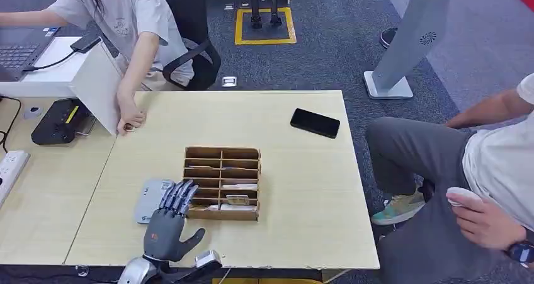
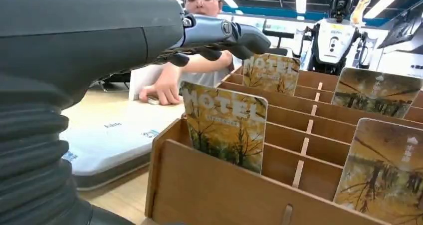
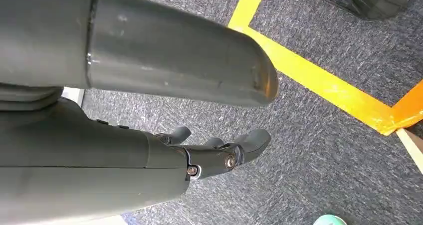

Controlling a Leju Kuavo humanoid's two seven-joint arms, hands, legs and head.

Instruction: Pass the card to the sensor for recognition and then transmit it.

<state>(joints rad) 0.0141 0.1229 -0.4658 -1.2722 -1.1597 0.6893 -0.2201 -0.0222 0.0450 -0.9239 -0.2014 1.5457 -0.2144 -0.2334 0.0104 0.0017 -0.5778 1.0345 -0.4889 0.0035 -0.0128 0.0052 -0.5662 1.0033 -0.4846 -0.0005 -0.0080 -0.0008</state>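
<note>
Cards stand upright in the slots of a wooden organizer [image 1: 221, 183] on the pale table [image 1: 302, 189]. In the left wrist view the nearest card [image 2: 225, 126] carries the word "HOTEL" in pale capitals over a yellow, tree-patterned print, with a smaller line beneath that is too fine to read. A 2nd card [image 2: 272, 73] further back shows the same "HOTEL" lettering, just beyond the fingertips [image 2: 249, 39] of the left hand [image 1: 169, 224]. 2 more cards [image 2: 375, 91] with a darker print and a small white mark stand on the far side of the divider from the fingers.

The left hand hovers over the table with its fingers extended and apart, holding nothing; the fingertips reach the near left corner of the organizer. Beneath and beside those fingers lies a flat grey sensor pad [image 1: 151, 199], with small blue markings too blurred to read.

The right hand [image 3: 209, 152] hangs over grey carpet and yellow floor tape [image 3: 319, 80], fingers loosely bent and apart, holding nothing.

Well beyond the fingers, a black phone [image 1: 315, 123] lies on the table, and a person's hand [image 1: 130, 119] rests at its far left edge.
</note>
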